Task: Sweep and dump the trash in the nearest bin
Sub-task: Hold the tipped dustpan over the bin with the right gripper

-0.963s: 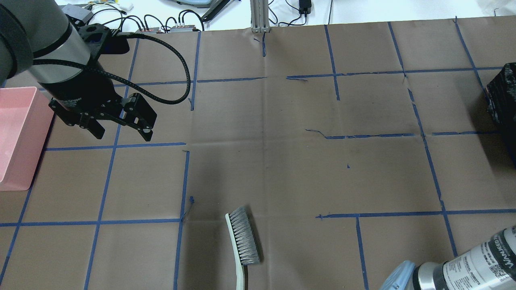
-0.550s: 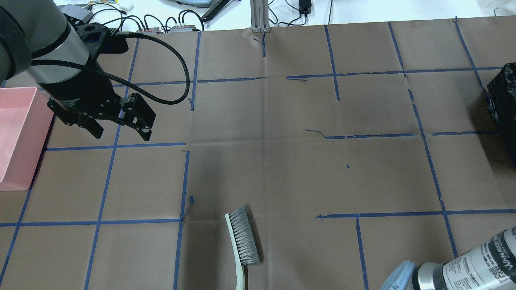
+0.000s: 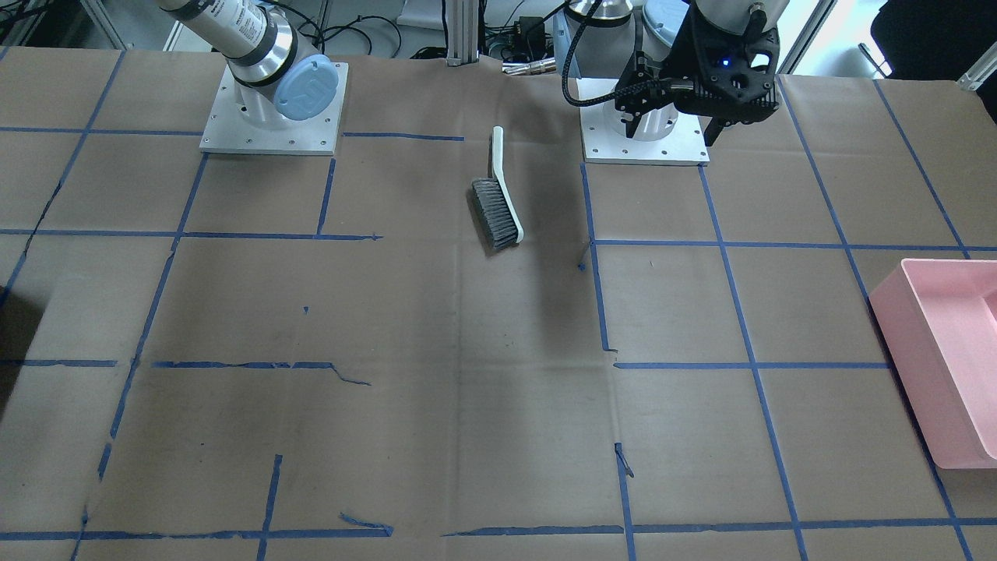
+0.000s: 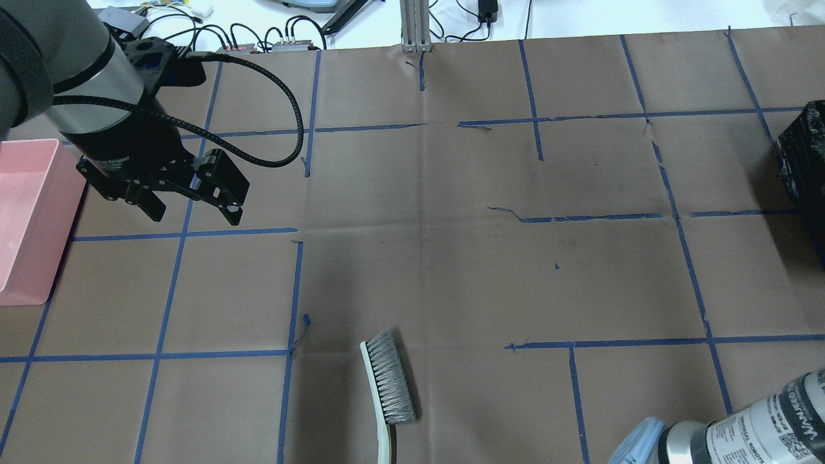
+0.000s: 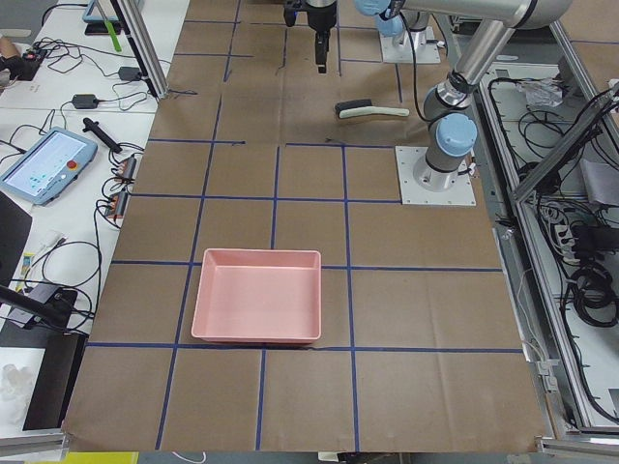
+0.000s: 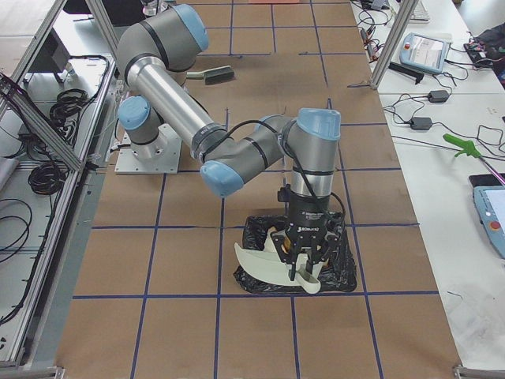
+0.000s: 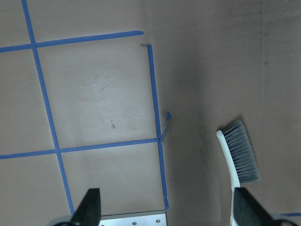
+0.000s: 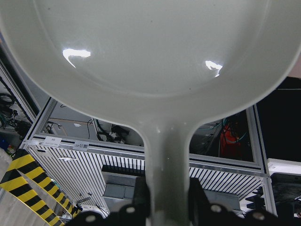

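Note:
Some orange trash shows in the black bin. My right gripper (image 6: 304, 264) is shut on the handle of a cream dustpan (image 6: 272, 268), which hangs tilted over the black bag-lined bin (image 6: 339, 264). In the right wrist view the dustpan (image 8: 150, 56) fills the frame, its pan empty, with my right gripper (image 8: 167, 202) clamped on the handle. My left gripper (image 4: 190, 209) hovers open and empty above the table's left part. In the left wrist view my left gripper (image 7: 167, 209) has widely spread fingers. A white-handled brush (image 4: 387, 383) with grey bristles lies on the table near the robot's edge.
A pink bin (image 4: 26, 219) sits at the table's left end, empty as seen from the exterior left view (image 5: 256, 309). The black bin (image 4: 802, 161) stands at the right end. Brown paper with blue tape lines covers the table. Both arm base plates (image 3: 269, 117) sit along the robot's edge.
The right arm's link at the lower right of the overhead view has slid slightly down and right. The left gripper has barely moved and stays open.

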Robot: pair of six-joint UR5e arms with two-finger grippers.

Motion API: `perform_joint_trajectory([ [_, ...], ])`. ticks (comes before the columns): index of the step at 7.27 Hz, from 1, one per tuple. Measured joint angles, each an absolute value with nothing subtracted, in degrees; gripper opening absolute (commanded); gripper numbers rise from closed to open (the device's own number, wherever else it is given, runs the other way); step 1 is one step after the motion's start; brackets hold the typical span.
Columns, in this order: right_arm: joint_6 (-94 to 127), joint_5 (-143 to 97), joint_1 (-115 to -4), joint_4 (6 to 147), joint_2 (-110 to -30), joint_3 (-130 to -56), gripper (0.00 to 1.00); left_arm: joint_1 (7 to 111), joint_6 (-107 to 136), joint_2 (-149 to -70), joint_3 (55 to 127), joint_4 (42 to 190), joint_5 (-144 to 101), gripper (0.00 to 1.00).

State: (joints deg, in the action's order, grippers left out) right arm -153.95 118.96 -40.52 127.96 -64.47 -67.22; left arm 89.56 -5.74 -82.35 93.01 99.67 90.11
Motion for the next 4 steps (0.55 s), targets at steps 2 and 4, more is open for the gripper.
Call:
perform_joint_trajectory([
  [2, -152.2, 114.4, -40.5, 127.9, -70.9, -74.8, 0.0, 89.6, -5.6, -82.9, 93.1, 97.5, 90.3, 1.0],
  [4, -146.7, 109.2, -40.5, 127.8, -78.3, -84.0, 0.0, 89.6, -5.5, -82.6, 93.2, 97.1, 90.3, 1.0],
])
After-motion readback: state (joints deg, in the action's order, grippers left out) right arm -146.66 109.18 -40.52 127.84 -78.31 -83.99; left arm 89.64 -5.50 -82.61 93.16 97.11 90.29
